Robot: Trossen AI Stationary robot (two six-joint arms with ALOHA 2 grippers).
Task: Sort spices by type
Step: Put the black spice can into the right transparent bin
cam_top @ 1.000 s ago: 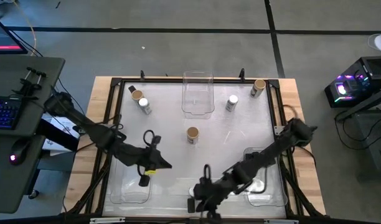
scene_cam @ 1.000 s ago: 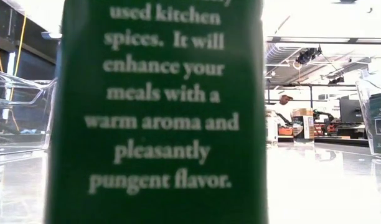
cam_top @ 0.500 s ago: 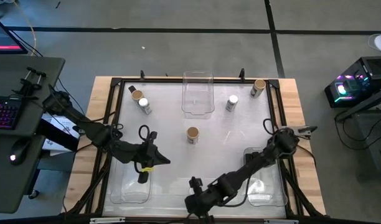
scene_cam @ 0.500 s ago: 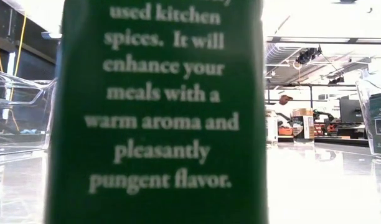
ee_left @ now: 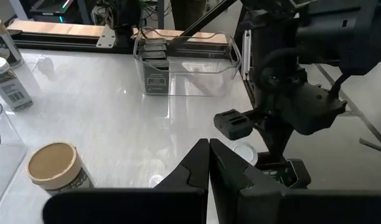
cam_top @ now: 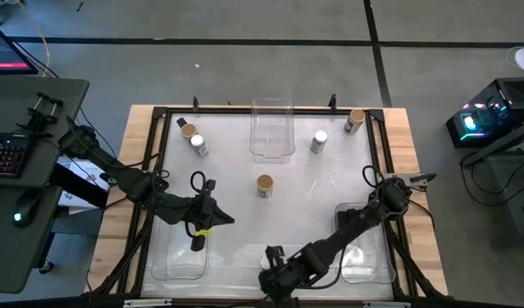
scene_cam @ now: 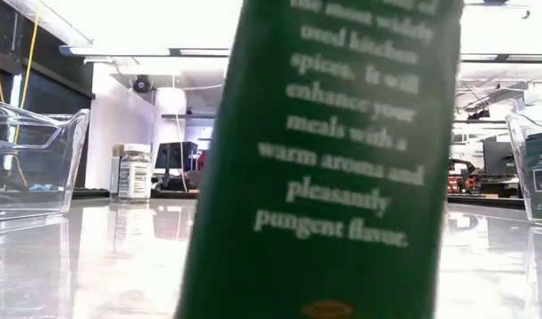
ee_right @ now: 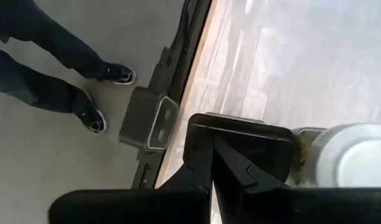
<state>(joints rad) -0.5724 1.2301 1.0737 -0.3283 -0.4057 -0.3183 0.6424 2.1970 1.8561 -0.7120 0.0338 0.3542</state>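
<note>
Sorting is partly done: black boxes point(ee_left: 154, 68) sit in one clear bin point(ee_left: 231, 74), while tan-lidded point(cam_top: 264, 184) and white-lidded jars point(cam_top: 319, 140) stand loose on the worktop point(cam_top: 322, 192). Right hand point(cam_top: 275, 261), fingers closed, nudges a green-labelled jar point(scene_cam: 342, 168); left hand point(cam_top: 198, 242) hangs closed, empty.

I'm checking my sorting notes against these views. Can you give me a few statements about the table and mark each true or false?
1. A tan-lidded jar stands alone near the table's middle. True.
2. The clear bin at the far edge is full of jars. False: it looks empty.
3. The left gripper has its jaws wide open. False: they are shut.
4. The right gripper is at the table's near edge. True.
</note>
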